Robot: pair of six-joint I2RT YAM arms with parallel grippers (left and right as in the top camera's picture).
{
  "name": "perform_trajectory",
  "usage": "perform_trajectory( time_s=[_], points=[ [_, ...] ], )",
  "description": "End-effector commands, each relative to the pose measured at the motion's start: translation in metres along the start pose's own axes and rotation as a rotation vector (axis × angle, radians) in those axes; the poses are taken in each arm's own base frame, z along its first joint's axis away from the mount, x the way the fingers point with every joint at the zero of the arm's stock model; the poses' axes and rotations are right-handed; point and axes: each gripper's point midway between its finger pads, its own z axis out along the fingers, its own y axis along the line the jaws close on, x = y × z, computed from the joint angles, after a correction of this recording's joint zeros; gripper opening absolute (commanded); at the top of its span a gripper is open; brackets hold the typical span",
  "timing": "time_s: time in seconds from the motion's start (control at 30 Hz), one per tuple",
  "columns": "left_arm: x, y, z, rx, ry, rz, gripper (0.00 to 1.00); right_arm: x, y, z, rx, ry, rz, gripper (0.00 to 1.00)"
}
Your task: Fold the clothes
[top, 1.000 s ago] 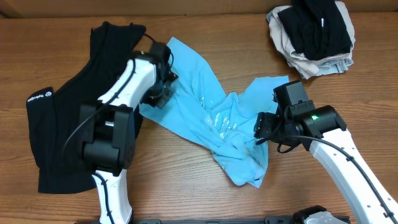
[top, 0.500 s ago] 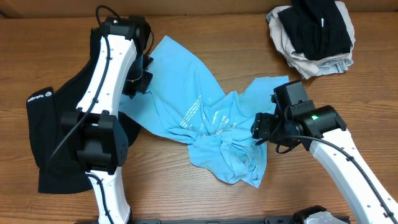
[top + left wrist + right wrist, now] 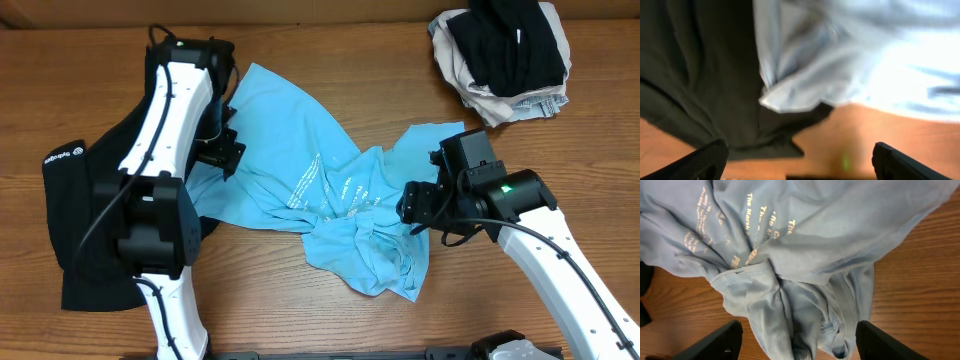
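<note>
Flattening is advanced: the crumpled light-blue printed T-shirt point(image 3: 300, 185) is drawn further leftward; left gripper point(image 3: 225, 152) and right gripper point(image 3: 412, 205) are parted, empty.

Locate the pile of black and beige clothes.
Overhead, the pile sits at the table's far right corner, apart from the blue shirt.

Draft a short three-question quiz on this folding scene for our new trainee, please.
1. True or false: the light blue T-shirt lies flat and smoothed out on the table.
2. In the overhead view, where is the pile of clothes? A) top right B) bottom left C) bottom centre
3. Fill in: the left gripper and right gripper are both ____.
Key: 1 false, it is bunched; 2 A; 3 open.
</note>
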Motion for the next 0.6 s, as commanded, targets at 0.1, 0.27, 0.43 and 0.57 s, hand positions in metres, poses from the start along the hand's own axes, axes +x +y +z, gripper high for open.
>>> perform_trajectory(
  time_s=[0.1,0.27,0.43,0.57],
  points=[
    [-0.033,-0.031,-0.002,0.164,-0.164,0.215,0.91,-0.008,0.004,0.000,-0.020,-0.033,-0.035,0.78],
    [-0.051,-0.032,0.022,0.096,-0.203,0.258,0.85,-0.013,-0.001,0.003,0.014,-0.047,-0.044,0.79],
    [-0.044,0.008,0.044,-0.154,-0.135,0.078,0.75,-0.015,-0.004,0.005,0.030,-0.051,-0.043,0.79],
    [-0.046,0.012,0.047,-0.166,-0.145,0.005,0.73,-0.016,-0.003,0.005,0.027,-0.057,-0.044,0.80]
  ],
)
